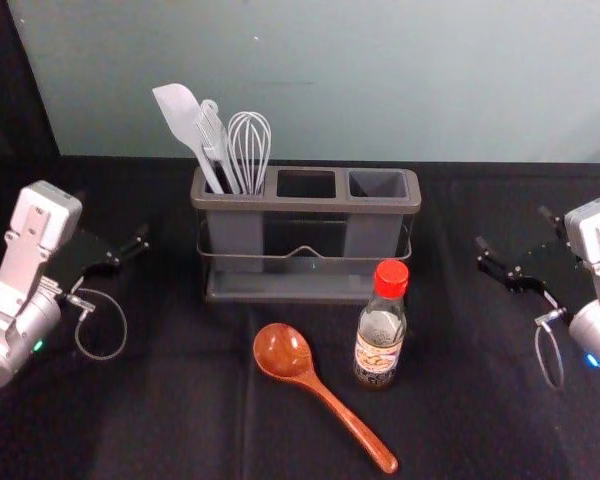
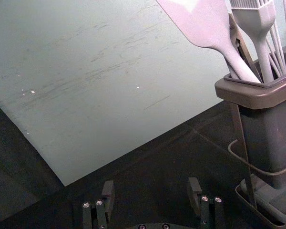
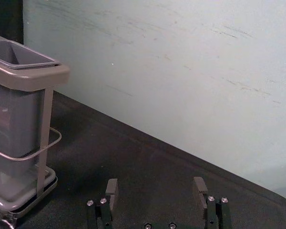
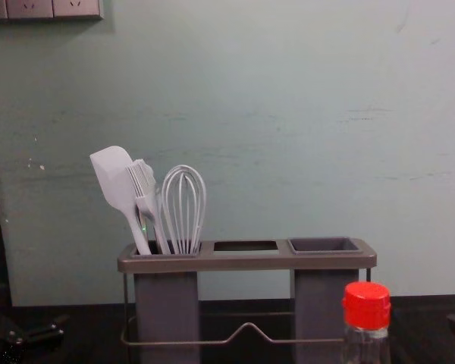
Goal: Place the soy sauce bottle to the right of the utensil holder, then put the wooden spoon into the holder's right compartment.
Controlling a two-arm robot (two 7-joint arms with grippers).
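Red-brown, glossy wood forms the spoon (image 1: 325, 398), which lies on the black cloth (image 1: 170, 400) with its oval bowl toward the holder (image 1: 305, 204) and its slender handle slanting toward the near right. The soy sauce bottle (image 1: 380, 325) stands upright in front of the holder's right part and to the right of the spoon's bowl; it has a ridged red plastic cap, a clear shoulder and a printed paper label.

The holder has a smooth, round-cornered grey-brown rim, matte grey cups at left and right, a thin wire rail with a central peak, and a shallow base. The left compartment (image 4: 167, 303) carries a pale, flat-bladed spatula (image 4: 115, 182), a bristled brush (image 4: 145, 186) and a whisk (image 4: 183, 208) of looped wires. The right compartment (image 4: 324, 244) is a rectangular cup with a thin raised lip.

Left gripper (image 1: 114, 216): to the left of the holder, above the cloth, its black fingers (image 2: 107, 191) parted widely. Right gripper (image 1: 513, 228): to the right of the holder, its blocky dark fingers (image 3: 112, 188) likewise spread apart. Behind stands a pale green wall (image 1: 380, 80), faintly scuffed.
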